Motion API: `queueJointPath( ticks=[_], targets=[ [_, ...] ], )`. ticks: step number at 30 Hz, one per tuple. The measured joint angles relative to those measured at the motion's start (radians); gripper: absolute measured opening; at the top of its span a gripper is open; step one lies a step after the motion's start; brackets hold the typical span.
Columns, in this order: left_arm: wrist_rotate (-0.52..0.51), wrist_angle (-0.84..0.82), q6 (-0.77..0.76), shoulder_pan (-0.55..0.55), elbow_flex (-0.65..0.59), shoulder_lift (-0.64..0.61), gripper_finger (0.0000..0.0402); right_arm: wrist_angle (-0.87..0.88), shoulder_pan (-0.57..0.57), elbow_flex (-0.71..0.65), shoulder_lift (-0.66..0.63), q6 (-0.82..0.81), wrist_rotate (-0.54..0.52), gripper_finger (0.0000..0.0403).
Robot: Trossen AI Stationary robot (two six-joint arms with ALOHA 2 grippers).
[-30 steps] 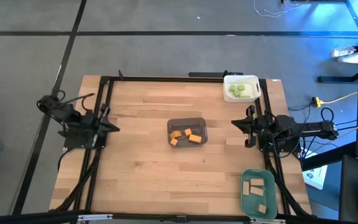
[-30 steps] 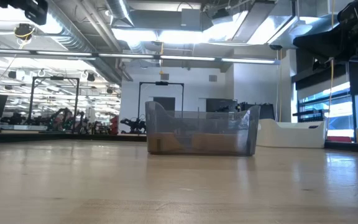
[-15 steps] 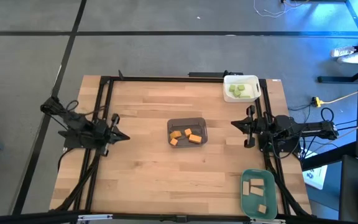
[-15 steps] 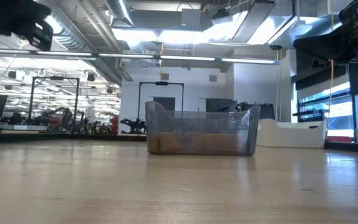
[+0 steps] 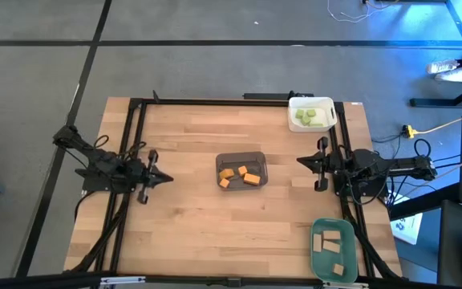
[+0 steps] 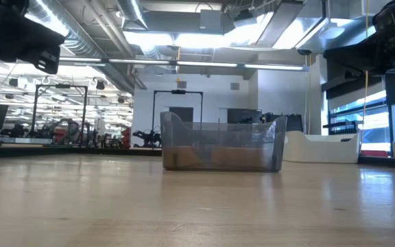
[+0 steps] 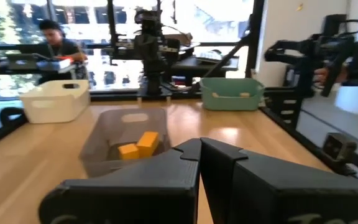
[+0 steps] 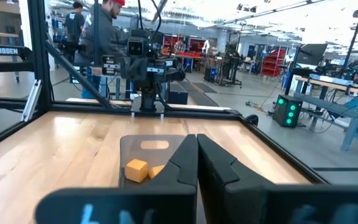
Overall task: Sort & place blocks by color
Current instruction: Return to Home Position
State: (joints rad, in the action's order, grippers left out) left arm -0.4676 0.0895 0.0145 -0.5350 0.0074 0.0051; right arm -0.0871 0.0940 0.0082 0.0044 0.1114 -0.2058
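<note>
The table (image 5: 191,233) is pale wood planking inside a black rail frame (image 5: 215,100). It stands on a grey floor (image 5: 215,68) crossed by dark tape lines.

Near the table's middle sits the grey tray (image 5: 241,156), holding several orange blocks (image 5: 251,179). In the high view, the white tray (image 5: 311,102) fills the top right corner with green blocks (image 5: 311,118) in it. The green tray (image 5: 333,223) lies at the bottom right edge with tan blocks (image 5: 328,243) inside. No block lies on the bare wood.

The left gripper (image 7: 200,144) hangs over the table's left part, aimed at the grey tray and well apart from it. Its fingers are pressed together with nothing between them. The right gripper (image 8: 196,138) hangs by the right rail, between the white and green trays, also facing the grey tray. Its fingers likewise meet on nothing.

Beyond the table is an open workshop with bright ceiling lights (image 6: 204,41), overhead ducts, benches and other rigs. A person (image 7: 53,38) sits at a desk past the white tray. Two people (image 8: 104,28) stand behind the left side's frame.
</note>
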Motion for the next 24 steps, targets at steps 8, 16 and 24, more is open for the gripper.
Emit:
queueJointPath(
  ticks=[8,16,24],
  targets=[
    [-0.14,-0.011,-0.001,0.0,0.0,0.0,0.0011,0.032,0.0,0.0,0.0,-0.002,-0.001,0.0],
    [-0.153,-0.013,0.073,0.0,0.0,0.0,0.0002,0.03,0.0,0.0,0.0,-0.001,-0.001,0.0],
    [-0.153,-0.014,0.101,0.0,0.0,0.0,0.0013,0.03,0.0,0.0,0.0,-0.001,-0.002,0.0001]
  ],
)
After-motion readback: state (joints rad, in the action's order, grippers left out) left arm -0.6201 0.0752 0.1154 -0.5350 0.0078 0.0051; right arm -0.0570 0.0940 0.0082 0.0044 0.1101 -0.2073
